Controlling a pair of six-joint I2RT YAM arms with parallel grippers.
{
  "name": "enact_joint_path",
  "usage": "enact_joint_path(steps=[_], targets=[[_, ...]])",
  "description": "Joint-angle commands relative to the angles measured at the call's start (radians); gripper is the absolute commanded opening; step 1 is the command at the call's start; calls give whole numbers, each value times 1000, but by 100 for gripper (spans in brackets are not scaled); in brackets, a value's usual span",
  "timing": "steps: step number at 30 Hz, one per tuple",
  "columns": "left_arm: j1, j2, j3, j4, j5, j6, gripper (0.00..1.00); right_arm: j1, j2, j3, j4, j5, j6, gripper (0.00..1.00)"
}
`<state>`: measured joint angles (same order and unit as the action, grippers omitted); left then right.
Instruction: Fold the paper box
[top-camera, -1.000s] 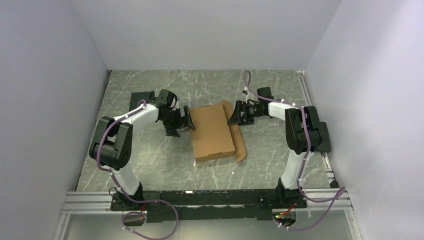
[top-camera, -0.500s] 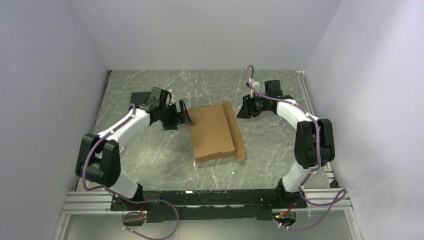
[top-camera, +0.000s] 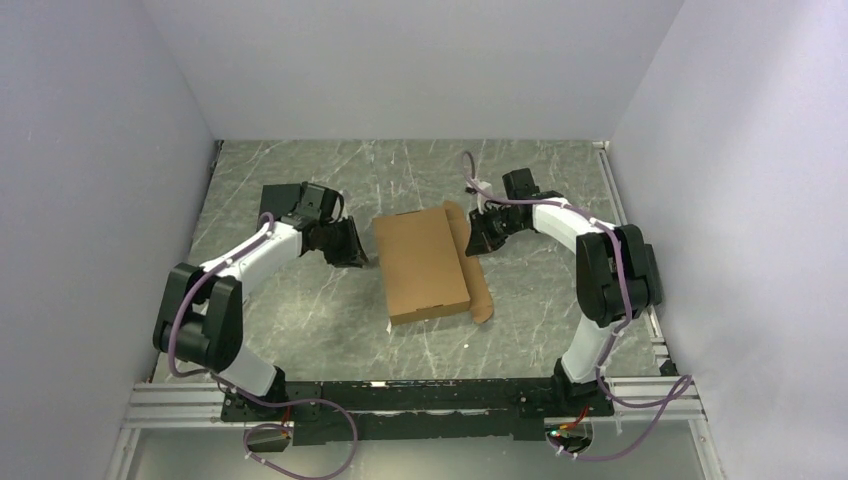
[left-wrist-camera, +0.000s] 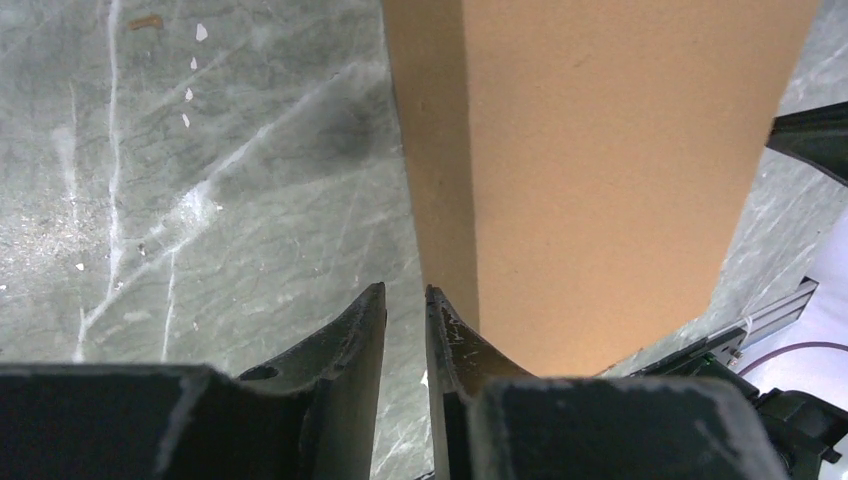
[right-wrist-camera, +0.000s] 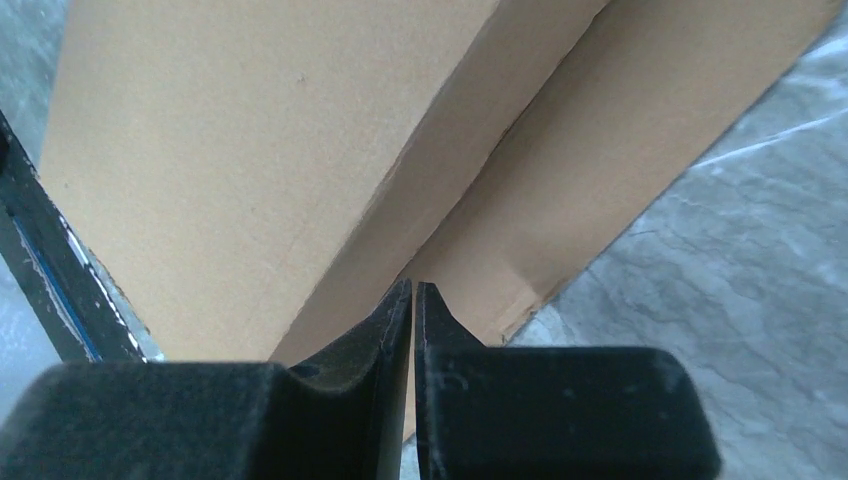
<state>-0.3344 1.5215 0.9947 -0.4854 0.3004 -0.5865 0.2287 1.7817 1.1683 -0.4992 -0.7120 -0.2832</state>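
The paper box (top-camera: 420, 262) lies folded flat and shut in the middle of the table, a brown cardboard slab with a loose flap (top-camera: 478, 280) lying along its right side. My left gripper (top-camera: 355, 245) hovers just off the box's far left edge. In the left wrist view its jaws (left-wrist-camera: 405, 292) stand a narrow gap apart with only table between them, and the box (left-wrist-camera: 600, 170) is ahead and to the right. My right gripper (top-camera: 478, 235) is at the box's far right edge. It is shut (right-wrist-camera: 413, 287), empty, its tips by the crease between box wall (right-wrist-camera: 250, 170) and flap (right-wrist-camera: 620, 150).
Grey marbled tabletop (top-camera: 300, 320) all around the box, enclosed by white walls on three sides. The black and silver mounting rail (top-camera: 420, 400) with both arm bases runs along the near edge.
Both grippers have closed from wide open. The left gripper drew back a little to the left of the box. The right gripper swung away and came back to the box's far right edge.
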Motion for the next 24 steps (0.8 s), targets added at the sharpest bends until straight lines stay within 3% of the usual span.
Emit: enact_joint_path(steps=[1, 11, 24], targets=[[0, 59, 18, 3, 3, 24, 26, 35, 24, 52, -55, 25, -60, 9], [0, 274, 177, 28, 63, 59, 25, 99, 51, 68, -85, 24, -91, 9], [18, 511, 484, 16, 90, 65, 25, 142, 72, 57, -4, 58, 20, 11]])
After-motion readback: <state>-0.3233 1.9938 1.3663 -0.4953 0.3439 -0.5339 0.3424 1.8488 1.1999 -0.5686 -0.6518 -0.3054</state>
